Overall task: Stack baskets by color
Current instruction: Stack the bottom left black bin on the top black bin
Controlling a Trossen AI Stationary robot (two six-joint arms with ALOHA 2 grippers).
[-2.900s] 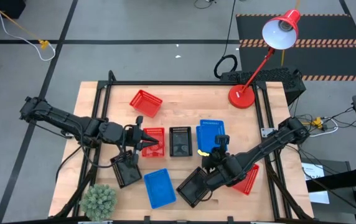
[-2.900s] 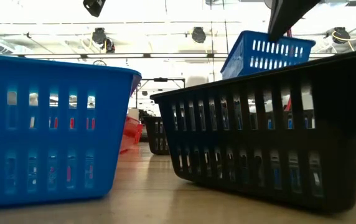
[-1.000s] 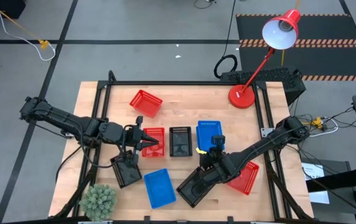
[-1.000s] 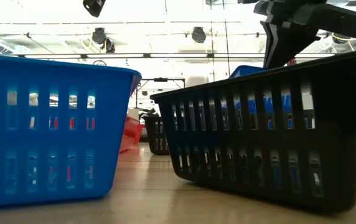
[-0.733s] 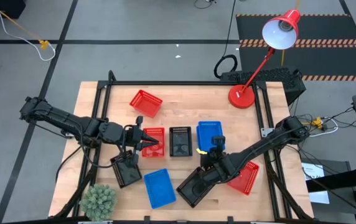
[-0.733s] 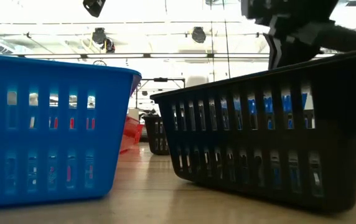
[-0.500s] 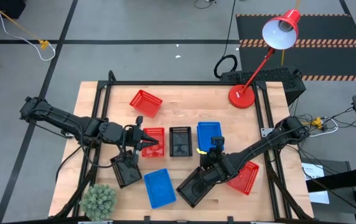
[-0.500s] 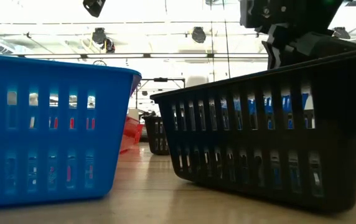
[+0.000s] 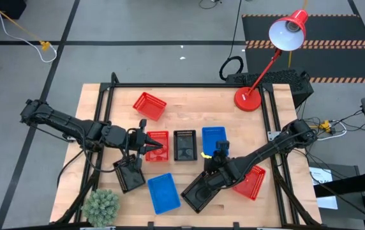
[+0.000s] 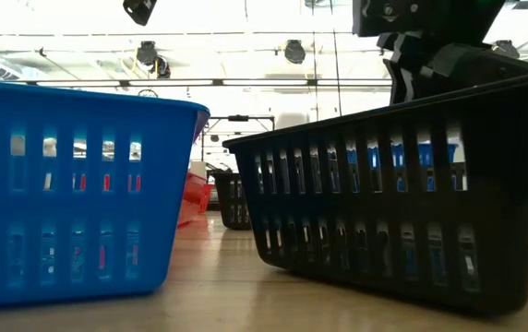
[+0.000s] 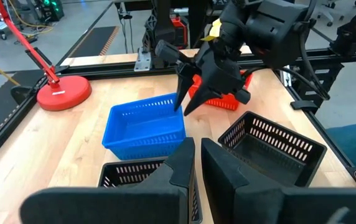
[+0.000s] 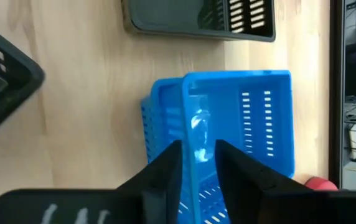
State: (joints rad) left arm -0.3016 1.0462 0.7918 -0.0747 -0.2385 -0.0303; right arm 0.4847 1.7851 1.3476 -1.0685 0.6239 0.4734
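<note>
A blue basket [image 12: 240, 124] sits nested, slightly askew, in another blue basket [image 12: 156, 118] right of the table's middle [image 9: 213, 139]. My right gripper [image 12: 198, 152] stands open over its near end, one finger on either side of the near wall; whether they touch it, I cannot tell. My left gripper [image 9: 152, 145] hovers shut above a red basket [image 9: 159, 145], holding nothing. Lying singly are black baskets [image 9: 184, 144], [image 9: 129, 174], [image 9: 198, 190], a blue one [image 9: 164, 192], and red ones [image 9: 149, 105], [image 9: 249, 182].
A red lamp stands with its round base [image 9: 247, 99] at the far right of the table. A small green plant [image 9: 101, 206] is at the near left corner. Bare wood shows along the far edge, between the red basket and the lamp.
My right gripper has sunk a little with the blue basket, setting it level into the blue basket below, and has opened and let go. In the low view the basket has dropped behind the black basket's rim.
</note>
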